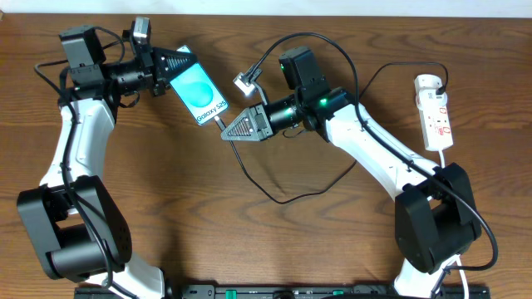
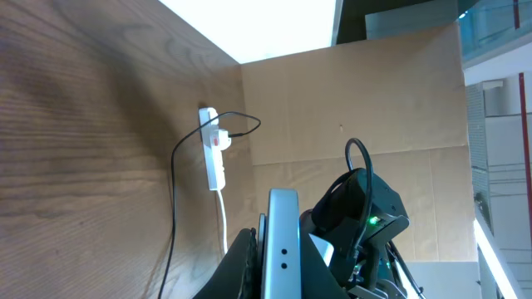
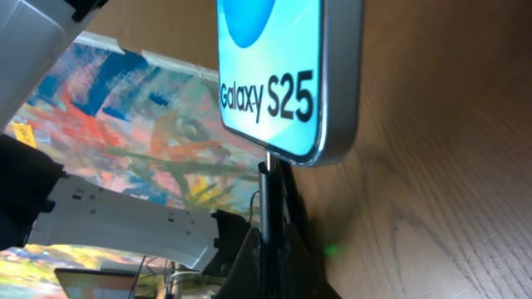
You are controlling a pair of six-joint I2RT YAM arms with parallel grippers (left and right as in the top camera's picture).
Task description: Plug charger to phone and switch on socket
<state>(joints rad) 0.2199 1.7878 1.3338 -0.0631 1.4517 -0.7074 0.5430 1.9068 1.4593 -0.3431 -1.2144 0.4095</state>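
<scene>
As the plug tip of the charger stands right at the bottom edge of the phone, the step in hand is judged to be the insertion itself.

- Phone: at the upper left of the table, screen up, set diagonally. Its top end is pinched by the left gripper, jaws pressed onto its two sides. Whether it is lifted or rests on the wood cannot be told.
- Charger: the plug end is nipped in the right gripper, jaws closed tight on it. The cable is seen looping loosely across the middle of the table.
- Socket: at the far right, well apart from both grippers.
- Contact: in the right wrist view the tip touches the bottom edge near its middle. Whether it is seated in the port cannot be told.

Notes for the push:
- The plug is best driven straight along the phone's long axis; any tilt should be taken out before force is applied.
- The phone must be braced by the left gripper against the push, or it may be slid out of the pinch.
- Slack looks ample, so cable drag is not expected.
- The plug should be released only once it is seen flush.
- The socket switch is left for afterwards; the right arm is the nearer one.
</scene>
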